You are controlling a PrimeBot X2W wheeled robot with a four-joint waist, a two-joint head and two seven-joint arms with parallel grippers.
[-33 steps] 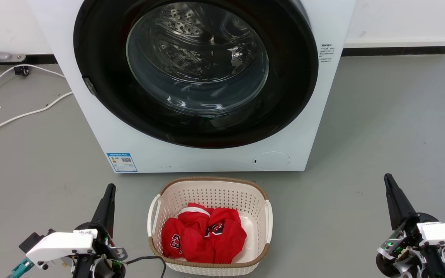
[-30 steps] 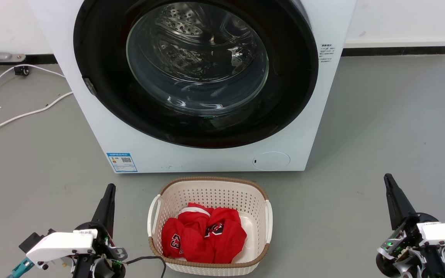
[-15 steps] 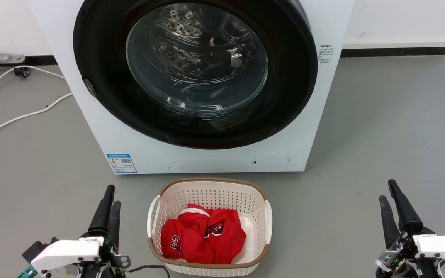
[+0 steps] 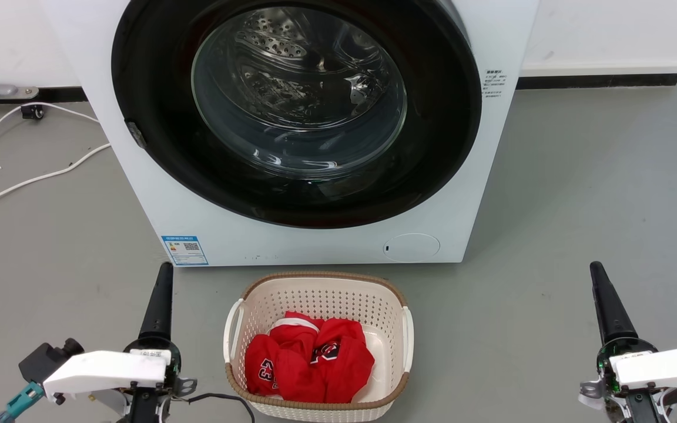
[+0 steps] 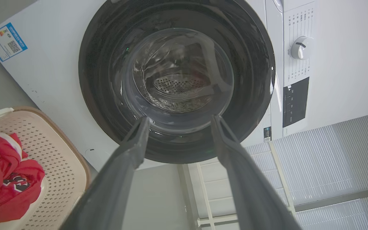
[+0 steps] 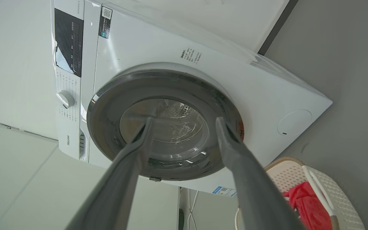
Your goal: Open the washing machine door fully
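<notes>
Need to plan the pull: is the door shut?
Shut: the washing machine door lies flat against the white front, no gap showing.

At lower centre of the frame I see a cream perforated plastic basket with a brown woven rim, crumpled red jerseys inside. A white cable snakes over grey floor at upper left.

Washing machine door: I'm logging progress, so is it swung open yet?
No, the washing machine door lies shut, flush against the machine's white front.
</notes>
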